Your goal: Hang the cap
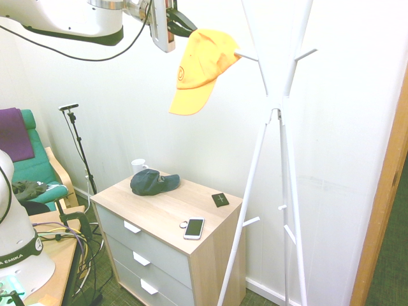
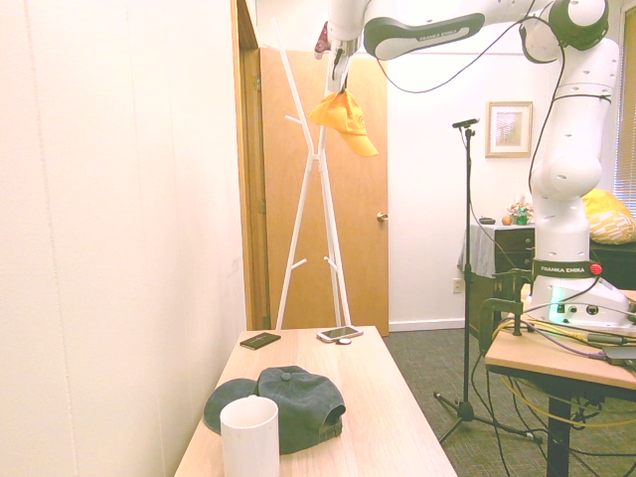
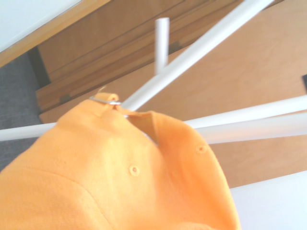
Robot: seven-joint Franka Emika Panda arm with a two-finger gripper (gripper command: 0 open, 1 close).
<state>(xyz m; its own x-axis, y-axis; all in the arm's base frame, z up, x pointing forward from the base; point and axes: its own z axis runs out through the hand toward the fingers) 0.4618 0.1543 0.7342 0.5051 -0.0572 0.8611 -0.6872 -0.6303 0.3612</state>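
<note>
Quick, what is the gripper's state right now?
Gripper: closed, holding the yellow cap up beside a peg of the white coat stand.

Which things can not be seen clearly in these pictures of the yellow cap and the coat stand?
- Gripper jaws: wrist view, covered by the yellow cap.
- Whether a peg of the coat stand is inside the cap: hidden by its fabric in every view.
- Cap's logo text: too small.
- Coat stand's top: cut off by the first exterior view's upper edge.
</note>
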